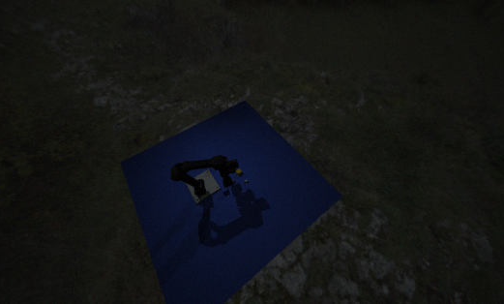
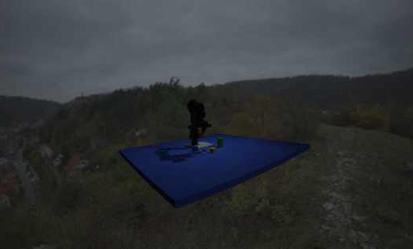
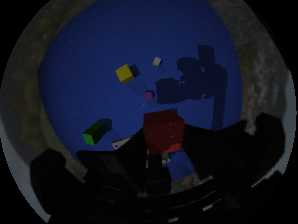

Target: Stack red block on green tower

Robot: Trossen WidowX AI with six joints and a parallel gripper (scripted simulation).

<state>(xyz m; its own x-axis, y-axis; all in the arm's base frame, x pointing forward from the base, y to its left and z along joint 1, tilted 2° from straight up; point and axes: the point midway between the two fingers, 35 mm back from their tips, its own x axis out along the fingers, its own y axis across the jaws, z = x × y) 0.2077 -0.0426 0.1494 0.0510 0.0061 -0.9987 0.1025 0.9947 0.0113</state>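
Since the blue table [image 2: 239, 170] carries everything, clearance is judged off it. Green tower [image 2: 219, 142] stands upright, apart from the arm — narrow, likely easily toppled. Red block [image 3: 162, 132] is clamped in the gripper [image 3: 161, 152], lifted; judged rigid, light, held by its flat sides. Yellow block [image 3: 124, 72] and smaller cubes lie near, not blocking.

Dark single arm [image 2: 196, 119] standing tall above its base, upper links bunched at top, forearm dropping steeply. From top view, arm [image 1: 201, 167] bent in a loop, elbow out to one side, wrist reaching fwd. Gripper [image 3: 162, 137] pointing down, raised off the surface, jaws part-closed and clamped on red block [image 3: 164, 131], one finger [image 3: 107, 169] dark at each side.
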